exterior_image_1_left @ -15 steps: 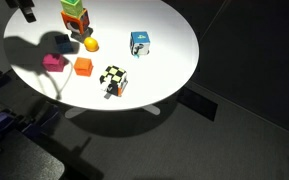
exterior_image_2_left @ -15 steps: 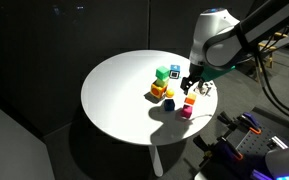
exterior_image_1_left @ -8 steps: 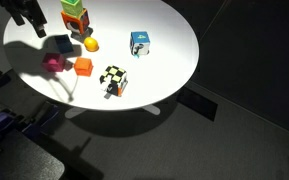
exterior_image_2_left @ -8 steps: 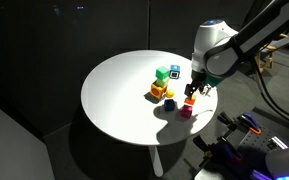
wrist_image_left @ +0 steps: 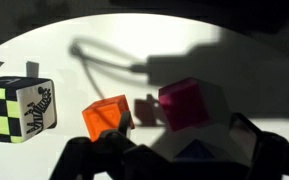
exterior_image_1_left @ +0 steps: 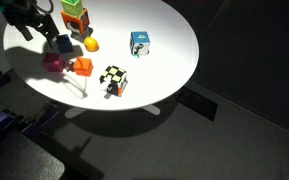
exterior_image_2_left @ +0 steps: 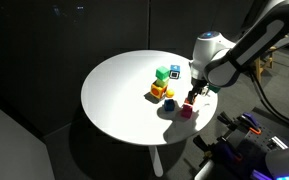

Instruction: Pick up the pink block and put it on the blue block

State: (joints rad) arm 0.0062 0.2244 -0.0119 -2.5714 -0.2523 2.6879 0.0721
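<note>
The pink block (exterior_image_1_left: 52,62) sits on the white round table (exterior_image_1_left: 164,40), next to an orange cube (exterior_image_1_left: 83,66). It also shows in the wrist view (wrist_image_left: 182,103) and in an exterior view (exterior_image_2_left: 186,111). The dark blue block (exterior_image_1_left: 61,43) lies just behind it. In the wrist view it is a dark shape (wrist_image_left: 194,152) low between my fingers. My gripper (exterior_image_1_left: 39,30) is open and empty, hovering above the blue and pink blocks. It also shows in the wrist view (wrist_image_left: 174,162) and in an exterior view (exterior_image_2_left: 192,94).
A checkered black, yellow and white cube (exterior_image_1_left: 114,79) and a light blue patterned cube (exterior_image_1_left: 140,42) stand further along the table. A yellow ball (exterior_image_1_left: 91,44) and a green-and-red stack (exterior_image_1_left: 74,12) are near the blue block. The table edge is close to the pink block.
My gripper has come down and moved in over the blue and pink blocks. Its shadow now covers them. No block has moved.
</note>
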